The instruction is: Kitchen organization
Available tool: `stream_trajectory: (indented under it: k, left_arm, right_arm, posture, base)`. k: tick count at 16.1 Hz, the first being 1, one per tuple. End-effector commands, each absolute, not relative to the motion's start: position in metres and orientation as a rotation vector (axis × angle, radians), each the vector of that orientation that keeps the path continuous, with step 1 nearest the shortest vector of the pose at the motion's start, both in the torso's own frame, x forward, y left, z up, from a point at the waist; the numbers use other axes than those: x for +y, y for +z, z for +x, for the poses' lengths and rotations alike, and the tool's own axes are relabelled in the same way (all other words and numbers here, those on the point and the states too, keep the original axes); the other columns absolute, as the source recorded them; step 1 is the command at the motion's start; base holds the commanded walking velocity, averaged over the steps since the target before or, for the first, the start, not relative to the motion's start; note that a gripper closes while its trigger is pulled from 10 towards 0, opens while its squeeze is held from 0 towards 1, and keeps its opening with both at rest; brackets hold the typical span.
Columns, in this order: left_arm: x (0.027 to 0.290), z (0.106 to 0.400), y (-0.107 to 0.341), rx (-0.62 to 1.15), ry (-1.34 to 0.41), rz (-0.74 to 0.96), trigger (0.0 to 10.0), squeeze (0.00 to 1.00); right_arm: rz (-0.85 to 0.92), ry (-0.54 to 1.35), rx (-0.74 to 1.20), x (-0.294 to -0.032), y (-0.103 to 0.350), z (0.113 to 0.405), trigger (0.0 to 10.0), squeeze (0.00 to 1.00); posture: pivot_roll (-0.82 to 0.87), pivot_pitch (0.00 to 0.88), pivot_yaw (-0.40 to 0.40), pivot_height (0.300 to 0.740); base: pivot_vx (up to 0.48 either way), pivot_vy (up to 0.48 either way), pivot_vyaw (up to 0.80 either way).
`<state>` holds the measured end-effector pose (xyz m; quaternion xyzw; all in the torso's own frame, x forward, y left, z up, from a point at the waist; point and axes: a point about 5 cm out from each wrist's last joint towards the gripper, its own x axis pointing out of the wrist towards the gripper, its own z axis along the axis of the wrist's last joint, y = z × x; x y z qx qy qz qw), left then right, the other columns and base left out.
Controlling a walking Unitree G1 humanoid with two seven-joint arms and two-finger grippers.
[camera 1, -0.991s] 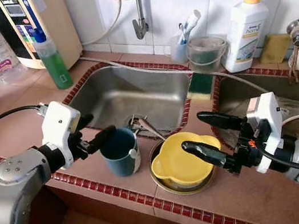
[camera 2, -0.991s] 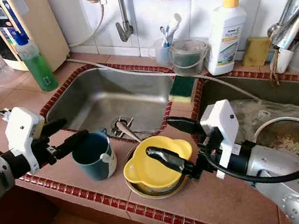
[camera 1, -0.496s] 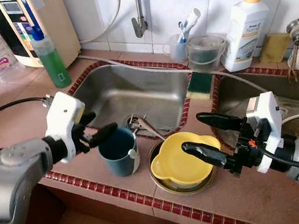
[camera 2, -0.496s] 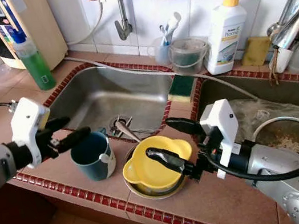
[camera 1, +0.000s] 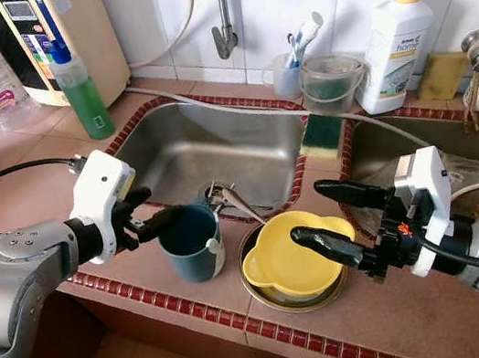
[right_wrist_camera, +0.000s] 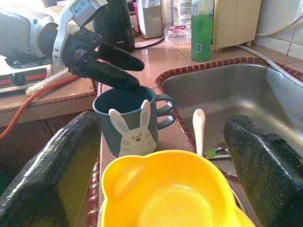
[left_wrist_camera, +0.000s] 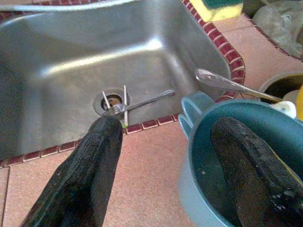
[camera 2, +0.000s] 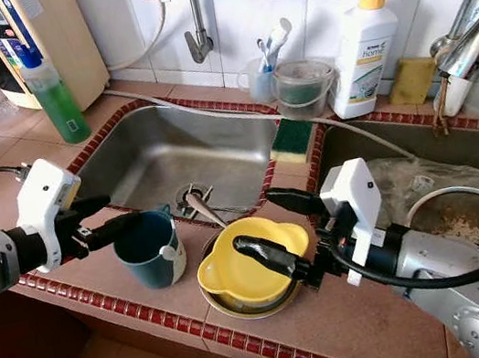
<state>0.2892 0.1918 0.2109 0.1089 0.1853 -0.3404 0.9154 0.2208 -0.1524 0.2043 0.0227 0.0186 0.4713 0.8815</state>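
Left gripper (left_wrist_camera: 163,165) dipped: one finger inside mug (camera 1: 190,241), spread. Right gripper (camera 1: 335,218) spread astride yellow bowl (camera 1: 291,258). Next: pinch rim.

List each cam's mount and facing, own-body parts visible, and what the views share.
Head stereo eyes: look down at the tiled counter, both arms showing.
Left wrist: looks along the left gripper, one finger inside the blue mug, sink beyond.
Right wrist: between the right gripper fingers, facing the yellow bowl.
Shared: mug, sink.
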Motion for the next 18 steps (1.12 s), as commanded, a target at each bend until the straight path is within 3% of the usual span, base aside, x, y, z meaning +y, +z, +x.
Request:
stream_trajectory:
  k: [1,13,14,15,16,18]
  left_arm:
    - [0.188,0.286,0.212,0.407,-0.736,0.264,10.0,0.0]
    - [0.17,0.288,0.197,0.477,-0.766,0.249,10.0,0.0]
    - [0.17,0.288,0.198,0.471,-0.767,0.248,3.0,0.0]
    - [0.169,0.288,0.198,0.468,-0.766,0.245,3.0,0.0]
    - [0.17,0.289,0.199,0.464,-0.764,0.241,0.0,0.0]
    - [0.171,0.289,0.198,0.47,-0.771,0.252,0.0,0.0]
  right_arm:
    - [0.042,0.994,0.037,-0.15,0.206,0.22,10.0,0.0]
    - [0.06,0.979,0.052,-0.148,0.204,0.217,10.0,0.0]
    - [0.061,0.976,0.05,-0.148,0.204,0.217,10.0,0.0]
    - [0.062,0.974,0.05,-0.148,0.204,0.217,10.0,0.0]
    - [0.062,0.973,0.05,-0.148,0.204,0.217,10.0,0.0]
    - [0.063,0.969,0.048,-0.148,0.204,0.217,10.0,0.0]
  posture:
    - [-0.15,0.061,0.004,0.74]
    - [-0.16,0.093,0.015,0.74]
    - [-0.16,0.093,0.017,0.74]
    - [-0.16,0.093,0.017,0.74]
    - [-0.16,0.093,0.019,0.74]
    - [-0.16,0.094,0.021,0.74]
  base:
    - [0.0,0.0,0.0]
    - [0.0,0.0,0.0]
    - [0.0,0.0,0.0]
    - [0.0,0.0,0.0]
    - [0.0,0.0,0.0]
    - [0.0,0.0,0.0]
